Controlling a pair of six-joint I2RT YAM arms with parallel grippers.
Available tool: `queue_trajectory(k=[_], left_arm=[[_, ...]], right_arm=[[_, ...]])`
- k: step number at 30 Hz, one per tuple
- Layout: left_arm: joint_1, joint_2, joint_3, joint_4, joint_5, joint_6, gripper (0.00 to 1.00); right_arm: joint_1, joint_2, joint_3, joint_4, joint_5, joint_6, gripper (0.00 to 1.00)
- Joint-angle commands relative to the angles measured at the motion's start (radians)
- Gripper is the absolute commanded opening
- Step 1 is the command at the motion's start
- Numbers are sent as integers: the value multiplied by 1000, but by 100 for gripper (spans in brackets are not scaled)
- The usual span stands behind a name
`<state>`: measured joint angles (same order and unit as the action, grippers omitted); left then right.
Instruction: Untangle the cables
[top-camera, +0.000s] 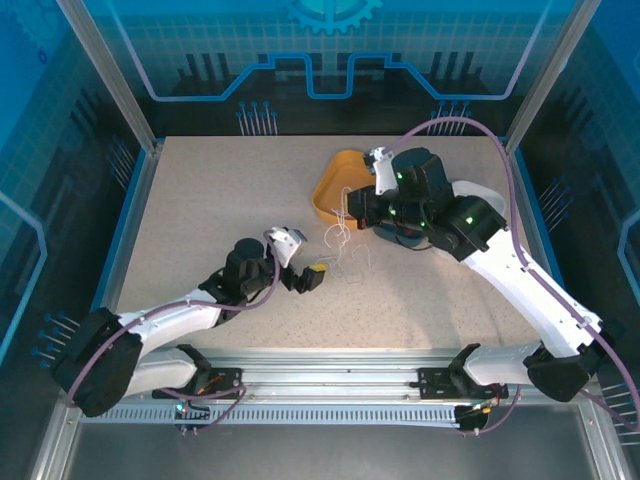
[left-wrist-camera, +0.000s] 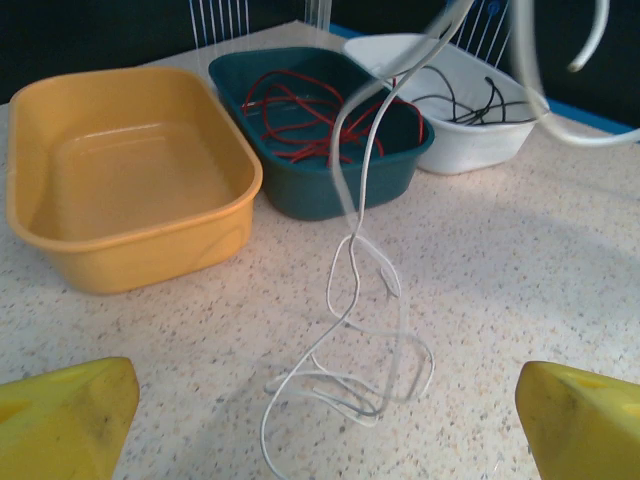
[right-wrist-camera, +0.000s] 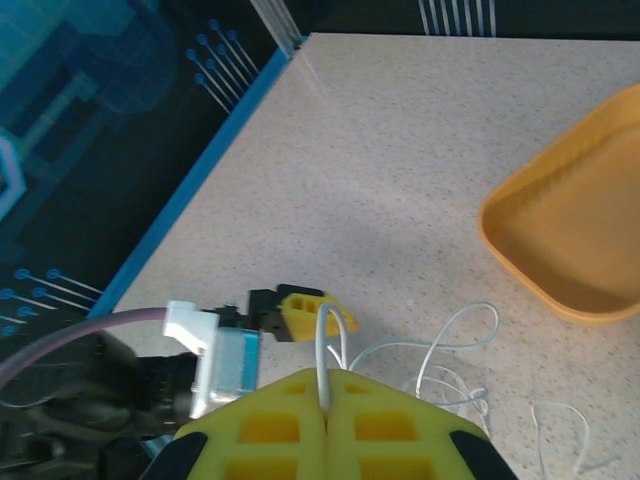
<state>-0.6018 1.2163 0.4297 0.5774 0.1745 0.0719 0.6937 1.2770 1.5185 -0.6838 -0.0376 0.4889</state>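
Note:
A white cable (left-wrist-camera: 350, 300) hangs from above and piles in loose loops (top-camera: 350, 262) on the speckled table. My right gripper (right-wrist-camera: 325, 408) is shut on its upper end, the strand (right-wrist-camera: 322, 345) pinched between the yellow pads. It hovers over the loops beside the yellow bin (top-camera: 335, 190). My left gripper (left-wrist-camera: 325, 400) stands wide open low over the table, one yellow finger (left-wrist-camera: 60, 425) on each side of the loops and neither touching them. In the top view it (top-camera: 312, 275) sits just left of the pile. Red cables (left-wrist-camera: 310, 120) lie in a teal bin, black cables (left-wrist-camera: 470, 105) in a white bin.
Three bins stand in a row beyond the loops: an empty yellow bin (left-wrist-camera: 120, 180), the teal bin (left-wrist-camera: 330, 185) and the white bin (left-wrist-camera: 480, 145). The right arm (top-camera: 470, 225) reaches over the bins. The blue-edged table rim (right-wrist-camera: 200, 180) runs along the left.

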Motion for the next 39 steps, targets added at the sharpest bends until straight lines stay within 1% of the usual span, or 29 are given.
queue_trajectory(k=[1, 4, 11, 15, 18, 20, 23, 25, 27, 29, 30, 31, 33, 37, 39], left_arm=[[-9, 40, -35, 210, 54, -39, 98], [-10, 72, -28, 263, 49, -66, 98], [-30, 126, 11, 263, 42, -65, 97], [-34, 182, 27, 309, -20, -100, 93], [-35, 228, 38, 373, -40, -135, 89], [-35, 248, 47, 398, -53, -149, 80], [-35, 249, 51, 401, -97, -158, 60], [-35, 242, 56, 374, -135, -155, 42], [-33, 232, 63, 324, -188, -159, 23], [-31, 217, 61, 278, -248, -165, 6], [-31, 208, 54, 269, -270, -170, 2], [-29, 197, 44, 264, -285, -173, 0], [-25, 172, 22, 258, -305, -176, 0], [-7, 113, -21, 225, -334, -180, 0], [7, 86, -39, 194, -354, -186, 0]], right_arm=[[8, 2, 41, 44, -86, -3, 0], [10, 1, 48, 69, -128, 8, 0], [23, -1, 74, 90, -155, 17, 0], [41, 4, 83, 95, -162, 16, 0], [58, 1, 83, 100, -163, 17, 0], [66, 1, 83, 102, -163, 17, 0], [69, -7, 81, 94, -147, 15, 0], [69, -18, 75, 87, -134, 11, 0], [68, -32, 65, 86, -123, 5, 0], [64, -49, 57, 71, -87, -7, 0], [63, -59, 54, 64, -63, -12, 0], [60, -73, 48, 53, -32, -18, 0], [50, -99, 35, 30, 32, -27, 0], [19, -171, -6, -21, 213, -26, 0], [0, -209, -31, -36, 283, -24, 0]])
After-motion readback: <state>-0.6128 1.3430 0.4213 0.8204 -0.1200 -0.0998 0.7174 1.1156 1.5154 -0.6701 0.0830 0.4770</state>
